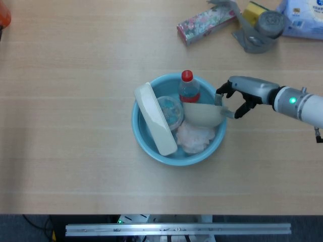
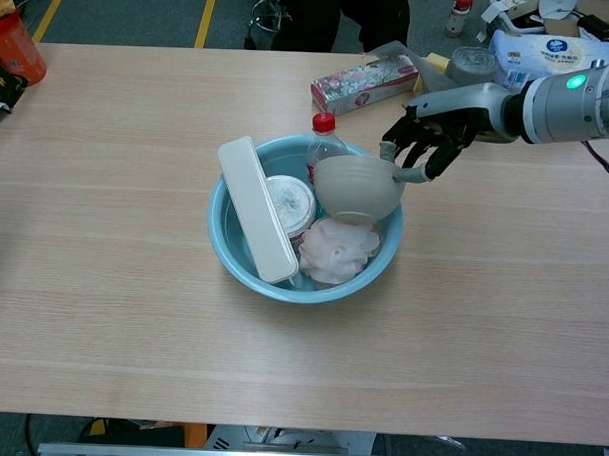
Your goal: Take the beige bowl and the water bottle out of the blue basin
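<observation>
Bowl (image 2: 358, 187) rim pinched by right robot hand (image 2: 427, 144).

I'm working at a pale wood-grain table (image 2: 131, 312) under even, soft light with only faint shadows. Past the far edge, my chest view shows a dark grey floor (image 2: 122, 12) with a yellow line (image 2: 205, 19) painted on it, and a person's legs in dark trousers. Below the table's near edge, my head view shows a metal rail (image 1: 176, 229) and dark floor.
</observation>
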